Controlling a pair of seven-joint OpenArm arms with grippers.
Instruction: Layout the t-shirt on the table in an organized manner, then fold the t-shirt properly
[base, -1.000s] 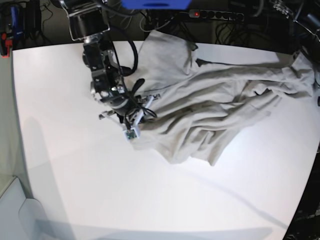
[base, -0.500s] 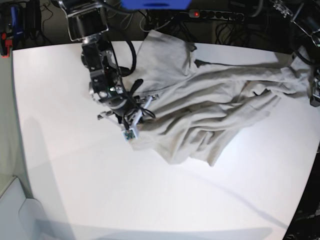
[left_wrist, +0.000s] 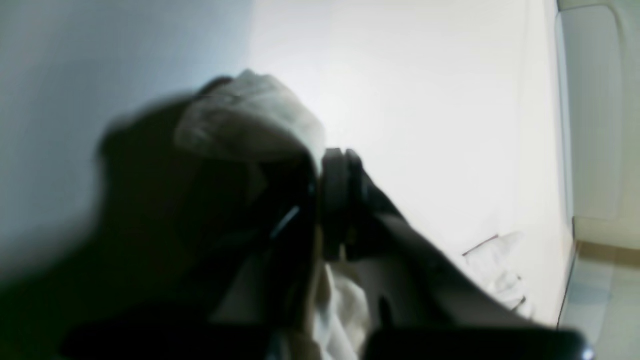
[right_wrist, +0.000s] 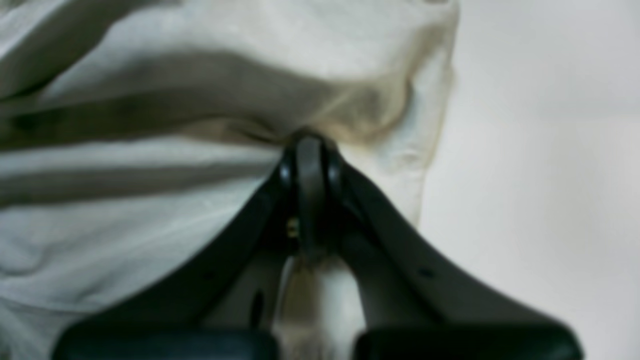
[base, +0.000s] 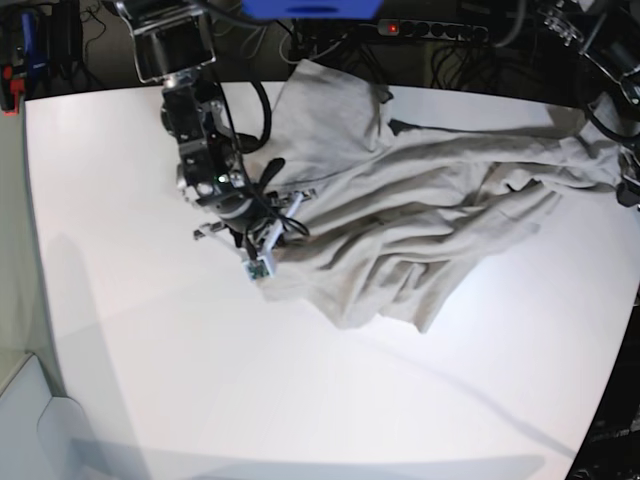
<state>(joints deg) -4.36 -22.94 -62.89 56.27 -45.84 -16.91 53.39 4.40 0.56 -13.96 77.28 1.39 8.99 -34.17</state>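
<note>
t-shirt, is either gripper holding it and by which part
Both. The right gripper is shut on a bunched fold near the t-shirt's edge; the left gripper is shut on a bunched bit at its opposite end. Which parts exactly cannot be told.

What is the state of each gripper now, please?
Left gripper: shut on the t-shirt.
Right gripper: shut on the t-shirt.

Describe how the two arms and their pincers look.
Both pincers have black curved fingers; the right pincer shows this most sharply. The right arm is black and silver with looping black cables and a small green light. The left arm is dark and mostly cut off.
</note>
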